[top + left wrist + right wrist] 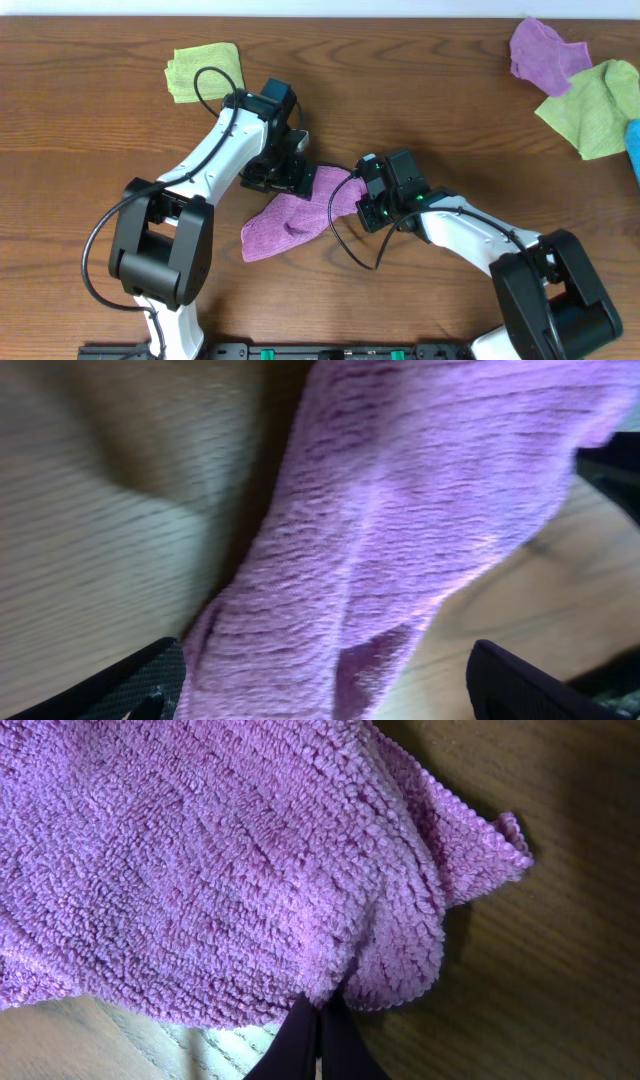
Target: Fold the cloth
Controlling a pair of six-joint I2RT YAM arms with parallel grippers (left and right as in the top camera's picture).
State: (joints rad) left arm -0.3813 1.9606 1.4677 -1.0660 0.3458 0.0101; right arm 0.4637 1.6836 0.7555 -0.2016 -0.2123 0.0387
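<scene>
In the middle of the bench [420,90], between the two claws, the cloth [288,222] is lying in a rumpled, elongated heap. Its lower end is trailing away below the left claw [290,178] and its upper end is rising toward the right claw [360,192]. The right claw is clenching tight on an edge of the cloth (its two dark fingers [300,1055] are meeting in a point, with the purple pile bunching just above them), and a hemmed corner is sticking out to that claw's right. The left claw is standing released just over the cloth, its fingers [130,685] spreading wide, and a twisted fold is running between them without either one visibly pressing on it. Well behind the left claw a lime-green cloth [205,72] is sitting folded. Far beyond the right claw, near the bench's corner, a second purple cloth [545,50] is lying just beside another lime-green cloth [595,105].
</scene>
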